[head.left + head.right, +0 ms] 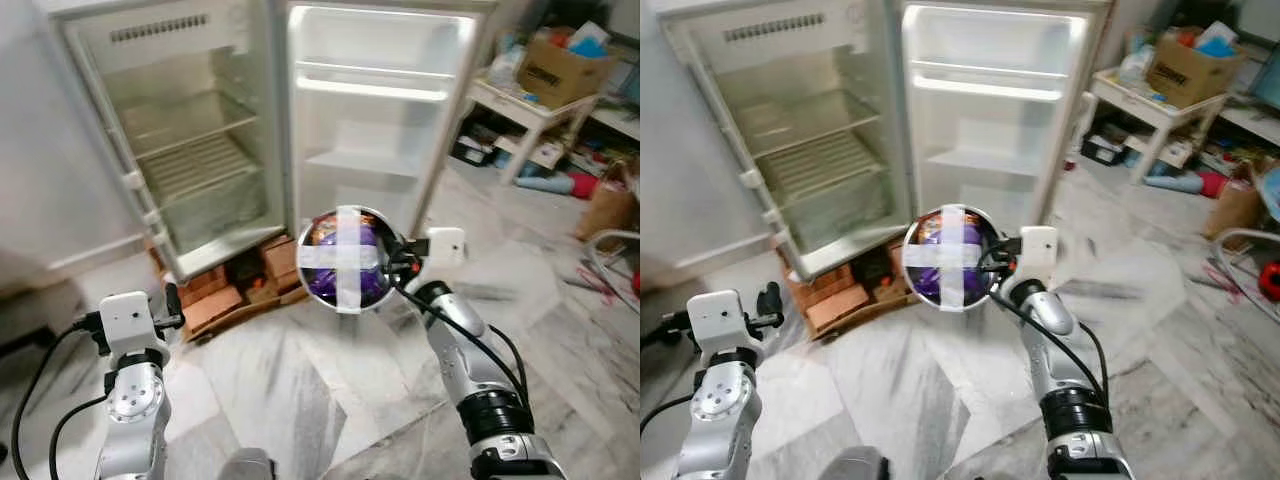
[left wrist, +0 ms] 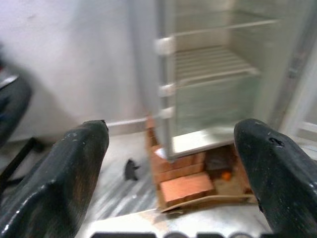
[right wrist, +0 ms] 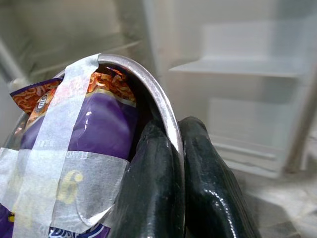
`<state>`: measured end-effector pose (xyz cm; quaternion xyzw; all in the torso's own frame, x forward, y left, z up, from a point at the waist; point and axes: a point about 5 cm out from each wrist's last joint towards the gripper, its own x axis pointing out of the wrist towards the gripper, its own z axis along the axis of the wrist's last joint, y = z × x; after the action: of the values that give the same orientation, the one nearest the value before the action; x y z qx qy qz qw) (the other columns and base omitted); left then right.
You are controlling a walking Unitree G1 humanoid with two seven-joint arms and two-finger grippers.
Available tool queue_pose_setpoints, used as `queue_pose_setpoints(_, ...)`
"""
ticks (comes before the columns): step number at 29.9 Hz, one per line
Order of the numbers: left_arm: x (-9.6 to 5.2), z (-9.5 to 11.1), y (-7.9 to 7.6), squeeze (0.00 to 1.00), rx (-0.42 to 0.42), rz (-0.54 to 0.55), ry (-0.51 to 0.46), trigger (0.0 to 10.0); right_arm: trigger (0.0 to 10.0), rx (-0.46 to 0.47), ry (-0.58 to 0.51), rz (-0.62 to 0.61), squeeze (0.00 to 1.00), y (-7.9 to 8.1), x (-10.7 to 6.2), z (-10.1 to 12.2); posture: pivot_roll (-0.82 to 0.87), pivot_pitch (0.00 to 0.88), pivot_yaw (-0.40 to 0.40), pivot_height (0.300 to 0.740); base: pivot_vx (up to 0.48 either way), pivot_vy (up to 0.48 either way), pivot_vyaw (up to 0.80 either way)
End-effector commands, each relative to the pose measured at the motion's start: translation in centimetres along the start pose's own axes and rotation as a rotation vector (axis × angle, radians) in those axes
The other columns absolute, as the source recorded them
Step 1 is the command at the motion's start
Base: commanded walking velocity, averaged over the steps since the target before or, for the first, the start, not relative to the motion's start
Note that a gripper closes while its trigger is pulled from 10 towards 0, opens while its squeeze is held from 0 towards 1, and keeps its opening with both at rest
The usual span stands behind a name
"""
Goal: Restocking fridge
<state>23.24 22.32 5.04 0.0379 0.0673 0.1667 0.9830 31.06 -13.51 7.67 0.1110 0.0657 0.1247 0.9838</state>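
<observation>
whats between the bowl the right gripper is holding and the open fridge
Bare marble floor, then the bricks and cardboard propping the fridge; the left eye view shows it. The right gripper pinches the rim of the taped steel bowl.

I see grey-white marble floor [image 1: 300, 390]; open white fridge [image 1: 210, 130] sits on orange bricks [image 1: 215, 300] w/ flattened cardboard [image 1: 250, 312] underneath.

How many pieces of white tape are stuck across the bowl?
2. Both tape strips lie across the mouth of the metal bowl that the right hand pinches by its rim: one runs up and down, one sideways, crossing in the middle over the purple packet.
</observation>
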Motion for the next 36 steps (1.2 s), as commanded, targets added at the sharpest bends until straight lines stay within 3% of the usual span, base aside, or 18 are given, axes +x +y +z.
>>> queue_pose_setpoints(1, 0.26, 0.63, -0.02, 0.0, 0.0, -0.009, -0.017, 10.0, 10.0, -0.018, -0.06, 0.043, 0.0, 1.1, 0.49, 1.53, 0.09, 0.0, -0.061, 0.74, 0.472, 0.0, 0.0)
queue_pose_setpoints(11, 0.13, 0.36, -0.57, 0.0, -0.023, -0.008, 0.009, 10.0, 10.0, -0.028, -0.053, 0.045, 0.0, 0.9, 0.42, 1.48, 0.09, 0.0, -0.072, 0.74, 0.48, 0.0, 0.0)
queue_pose_setpoints(29, 0.04, 0.03, -0.66, 0.0, -0.033, 0.0, 0.034, 10.0, 10.0, -0.039, -0.049, 0.064, 0.0, 0.99, 0.35, 1.5, 0.09, 0.0, -0.079, 0.74, 0.473, 0.0, 0.74)
queue_pose_setpoints(36, 0.19, 0.05, -0.85, 0.0, -0.036, -0.002, 0.038, 10.0, 10.0, -0.039, -0.046, 0.06, 0.0, 0.96, 0.53, 1.58, 0.08, 0.0, -0.083, 0.74, 0.465, 0.0, 0.11)
